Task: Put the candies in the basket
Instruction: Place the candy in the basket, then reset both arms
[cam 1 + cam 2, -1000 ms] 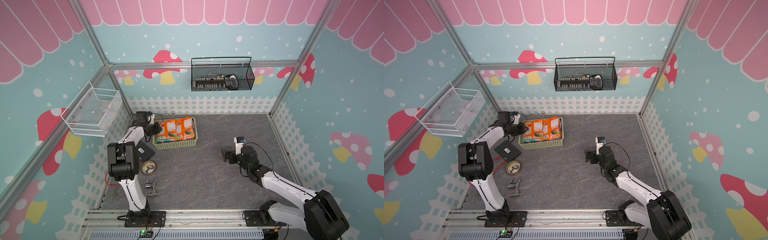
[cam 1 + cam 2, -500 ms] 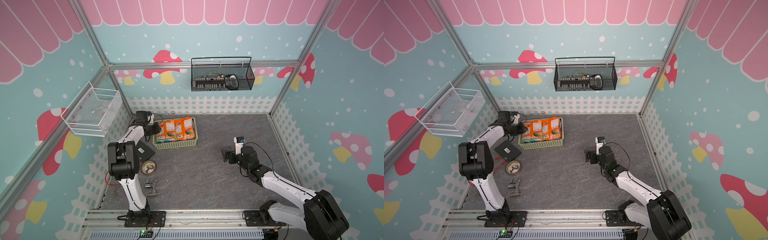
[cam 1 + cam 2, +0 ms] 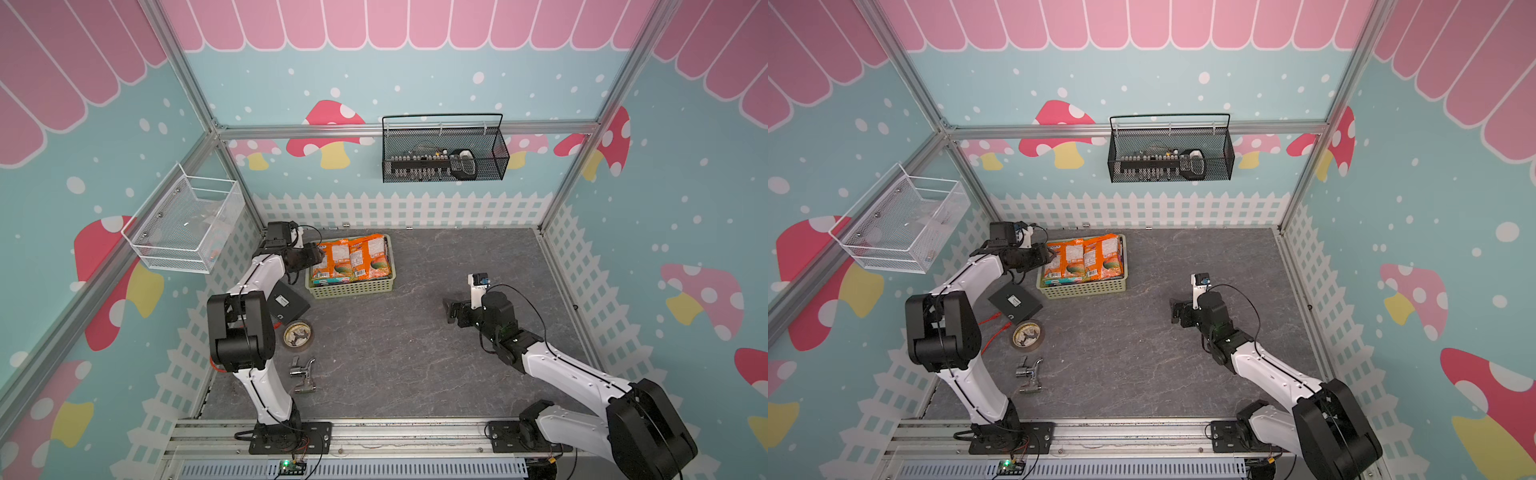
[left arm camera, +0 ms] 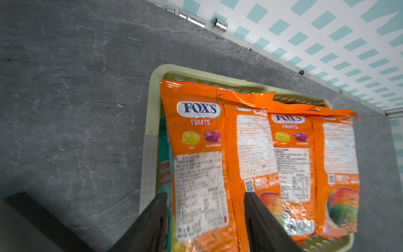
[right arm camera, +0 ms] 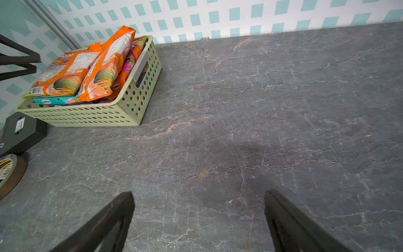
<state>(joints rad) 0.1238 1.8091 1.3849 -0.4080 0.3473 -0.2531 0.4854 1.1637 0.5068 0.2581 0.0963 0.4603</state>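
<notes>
Left hand (image 4: 205,195) opened over two candies (image 4: 290,139)

Left wrist view: orange candy bag (image 4: 197,135) reads "FOX'S" in blue on a white oval, "FRUITS" in white below. 2nd orange bag (image 4: 291,139) beside it, same "FOX'S FRUITS". Fine print & QR codes on both: too small. Word on teal bag (image 5: 54,100): blurred.

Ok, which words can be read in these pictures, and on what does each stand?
"FOX'S": orange bag, in its white oval.
"FRUITS": same bag, below the oval.
"FOX'S", "FRUITS": second orange bag.
Too blurred to read: the bags' white panels, teal bag, black box label, tape.
</notes>
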